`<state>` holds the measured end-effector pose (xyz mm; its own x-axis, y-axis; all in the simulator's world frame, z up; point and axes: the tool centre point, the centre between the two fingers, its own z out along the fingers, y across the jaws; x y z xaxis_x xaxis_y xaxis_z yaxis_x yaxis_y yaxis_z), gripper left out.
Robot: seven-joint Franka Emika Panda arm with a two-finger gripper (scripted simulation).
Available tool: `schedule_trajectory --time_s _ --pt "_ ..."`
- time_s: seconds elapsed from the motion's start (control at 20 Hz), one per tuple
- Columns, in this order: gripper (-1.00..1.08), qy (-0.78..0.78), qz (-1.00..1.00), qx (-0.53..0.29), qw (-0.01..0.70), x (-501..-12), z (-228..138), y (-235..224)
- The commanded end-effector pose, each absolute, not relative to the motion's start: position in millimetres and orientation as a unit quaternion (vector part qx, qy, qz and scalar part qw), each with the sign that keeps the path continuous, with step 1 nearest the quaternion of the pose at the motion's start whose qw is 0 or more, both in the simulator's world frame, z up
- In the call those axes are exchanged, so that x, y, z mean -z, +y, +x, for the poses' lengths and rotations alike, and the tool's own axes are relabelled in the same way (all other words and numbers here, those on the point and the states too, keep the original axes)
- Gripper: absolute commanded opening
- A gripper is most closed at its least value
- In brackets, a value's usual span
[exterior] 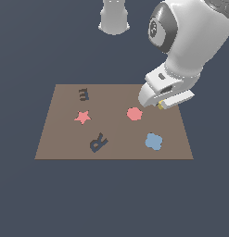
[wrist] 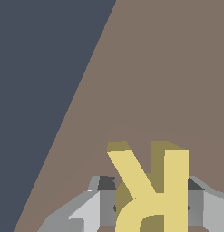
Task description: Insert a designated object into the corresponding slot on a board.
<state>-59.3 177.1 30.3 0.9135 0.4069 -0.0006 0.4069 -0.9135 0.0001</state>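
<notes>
— Yellow letter R (wrist: 152, 190) sits between your claw's (wrist: 152, 206) two fingers (wrist: 88, 210), and they look clenched on its sides. From outside you only get a sliver of yellow under the hand, over the board's (exterior: 60, 139) far edge toward the exterior view's right corner.

— What should I worry about?

— Mostly the turn. The dark R cutout (exterior: 98, 142) lies near the board's near edge, left of middle in the exterior view, and it is tilted. If you carry the block across without twisting the wrist to match that tilt, my guess is the legs will catch on the rim and the block will ride up instead of dropping in.

— Anything else?

— The grip seems to sit on the round end of the letter only, so a bump could swing it between the fingers. Also mind the pink blob (exterior: 134, 113) and the blue blob (exterior: 154, 141) close to your path.

— Which way is it pointing?

— Its long axis runs out ahead of the claw, legs leading, bowl back at the fingers. How that lines up with the cutout, I cannot tell exactly.
</notes>
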Motion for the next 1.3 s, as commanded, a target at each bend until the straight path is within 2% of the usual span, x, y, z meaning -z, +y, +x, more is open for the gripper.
schedule_trajectory --time_s 0.0,1.25 --pt "-1.0 0.208 0.978 0.0 0.0 -30 -59 177" --pt "-1.0 0.257 0.966 0.0 0.0 -34 -65 161"
